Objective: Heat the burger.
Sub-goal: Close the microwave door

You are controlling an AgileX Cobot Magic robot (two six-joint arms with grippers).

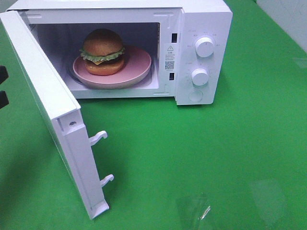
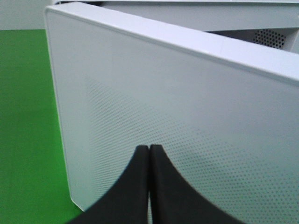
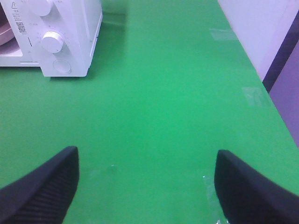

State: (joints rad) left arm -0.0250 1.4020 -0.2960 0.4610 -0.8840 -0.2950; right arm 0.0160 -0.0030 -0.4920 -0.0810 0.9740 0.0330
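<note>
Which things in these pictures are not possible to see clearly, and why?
- High view: left gripper shows only as black bits at the frame edge, past the door; right gripper out of frame.
- Left wrist view: whether the shut left gripper touches the door cannot be told.
- High view: print beside the dials too small to read.
- Right wrist view: burger out of frame.

This looks like a robot test bench in a lab, not a home kitchen. A white microwave (image 1: pixel 211 24) stands on a worktop (image 1: pixel 216 158) covered in a plain bright green sheet, with patches of clear tape (image 1: pixel 194 211) stuck near its front edge. A bare pale wall (image 3: pixel 261 28) runs along the worktop's right edge. The black, ridged right hand (image 3: pixel 147 186) of a machine arm hangs over the green.
</note>
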